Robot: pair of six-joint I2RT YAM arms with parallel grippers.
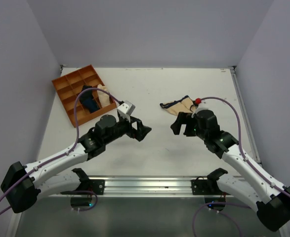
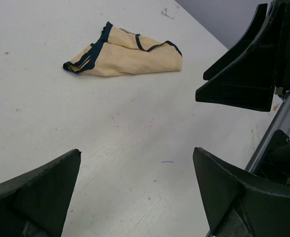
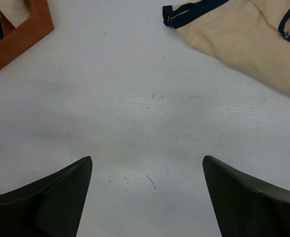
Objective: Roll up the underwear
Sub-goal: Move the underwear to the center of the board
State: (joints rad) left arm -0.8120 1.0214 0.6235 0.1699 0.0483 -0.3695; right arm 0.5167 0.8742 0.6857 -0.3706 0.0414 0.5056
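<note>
Nothing rolled yet: the underwear [image 1: 180, 105] lies loose a little right of your counter's [image 1: 184, 163] middle; left tool [image 1: 142, 130] and right tool [image 1: 183, 128] wide, empty.

The top external camera sits high behind the arms [image 1: 61, 160] and looks down and forward over the whole table [image 1: 154, 89], from far enough to take in its back edge. The left wrist camera rides low and looks out at a slant between its own fingers [image 2: 31, 197] across the surface to the underwear [image 2: 130, 57]. The right wrist camera hangs close and faces steeply down between its fingers [image 3: 41, 202], cropping the underwear [image 3: 243, 44] and a corner of the tray [image 3: 16, 44]. All three views share the underwear [image 1: 180, 105]; the top view also shows the tray [image 1: 71, 74].
</note>
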